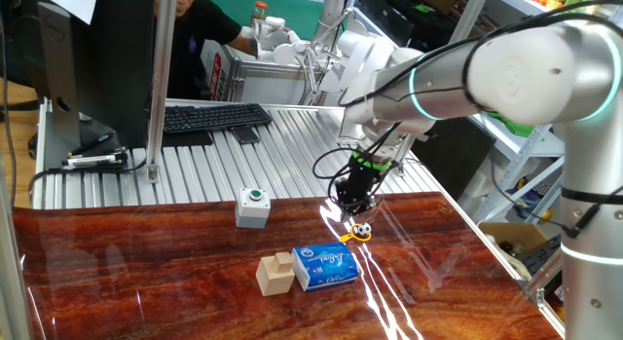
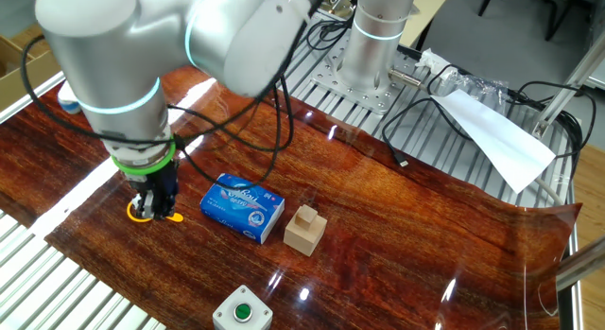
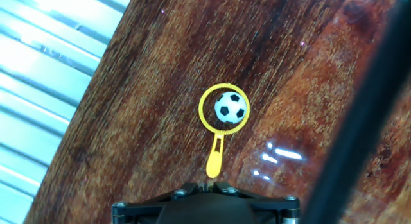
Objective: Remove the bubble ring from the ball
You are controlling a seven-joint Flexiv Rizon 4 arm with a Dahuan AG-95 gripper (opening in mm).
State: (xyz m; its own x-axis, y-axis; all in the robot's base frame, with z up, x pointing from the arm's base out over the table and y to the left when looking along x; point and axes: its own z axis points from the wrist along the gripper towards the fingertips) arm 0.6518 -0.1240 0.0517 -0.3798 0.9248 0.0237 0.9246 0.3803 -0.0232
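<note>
On the glossy reddish wood-grain table (image 1: 175, 272), the tiny white ball with black football patches (image 3: 230, 108) sits inside the thin orange-yellow bubble ring (image 3: 223, 109), a wire-like loop with a short flat handle pointing back toward the camera in the hand view. The loop lies flat around the ball; whether they touch is too fine to tell.

The black two-finger pincer (image 1: 354, 197) hangs low just above the pair, near the table's far edge beside the ribbed metal surface. Its fingertips are small and dark in both fixed views, but they are together. Nothing appears to be held.

The step in hand looks like the approach: ring and ball are not yet separated. The next move probably calls for descending onto the handle or the loop's rim, pinching that thin part only, and lifting it clear. A likely risk is nudging the ball so it rolls away.
</note>
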